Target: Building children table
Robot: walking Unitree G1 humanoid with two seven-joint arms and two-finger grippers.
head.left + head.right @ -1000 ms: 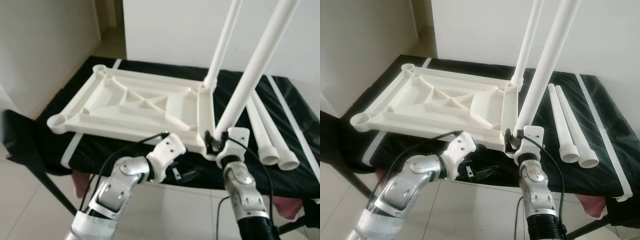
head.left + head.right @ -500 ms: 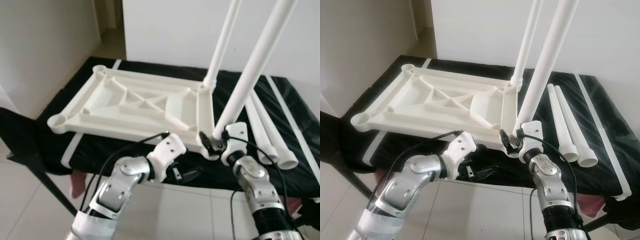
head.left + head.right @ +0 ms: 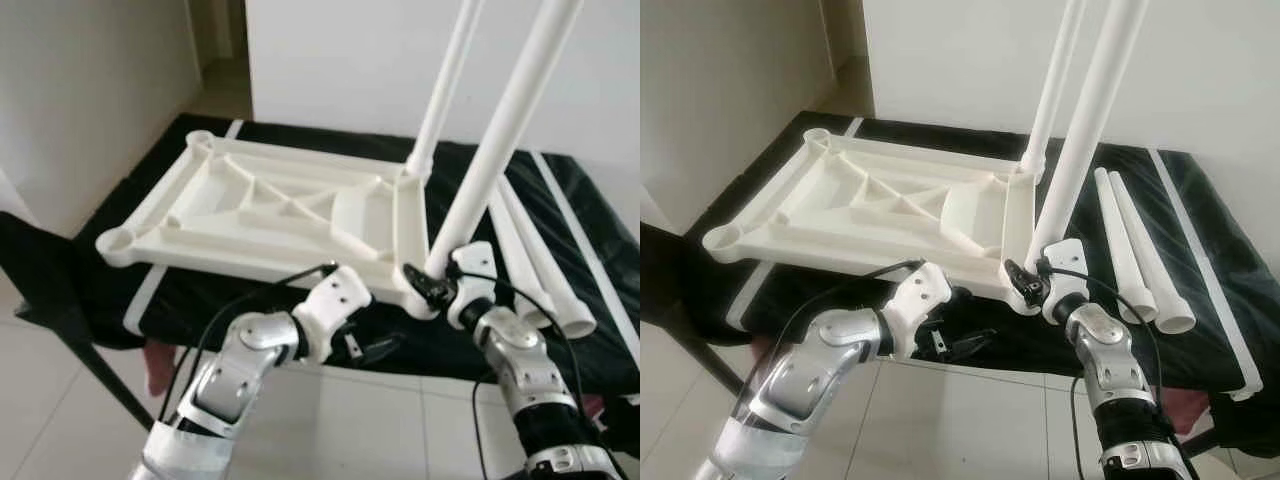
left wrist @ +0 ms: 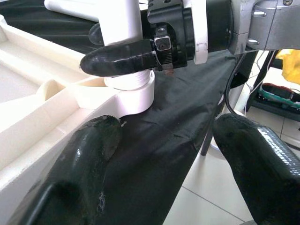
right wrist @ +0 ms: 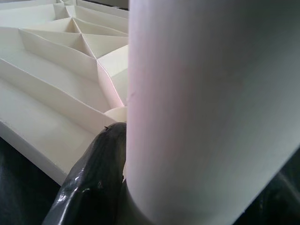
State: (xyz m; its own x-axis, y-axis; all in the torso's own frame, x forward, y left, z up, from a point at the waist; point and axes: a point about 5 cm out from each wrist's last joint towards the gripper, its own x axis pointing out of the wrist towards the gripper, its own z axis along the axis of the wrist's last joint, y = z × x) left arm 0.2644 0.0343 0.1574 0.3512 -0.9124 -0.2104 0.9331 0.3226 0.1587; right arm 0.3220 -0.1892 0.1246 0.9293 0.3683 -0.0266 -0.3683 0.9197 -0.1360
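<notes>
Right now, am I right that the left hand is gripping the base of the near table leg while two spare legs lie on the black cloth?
Not quite: the right hand grips the base of the near leg, as the right eye view shows. The left hand hangs open below the tabletop edge, holding nothing. Two spare legs do lie on the black cloth.

Soft, even daylight fills the head views, slightly hazy, with faint shadows. The white wall (image 3: pixel 350 60) at 12 o'clock looks washed out. In the right wrist view, the near leg (image 5: pixel 206 108) blurs.
</notes>
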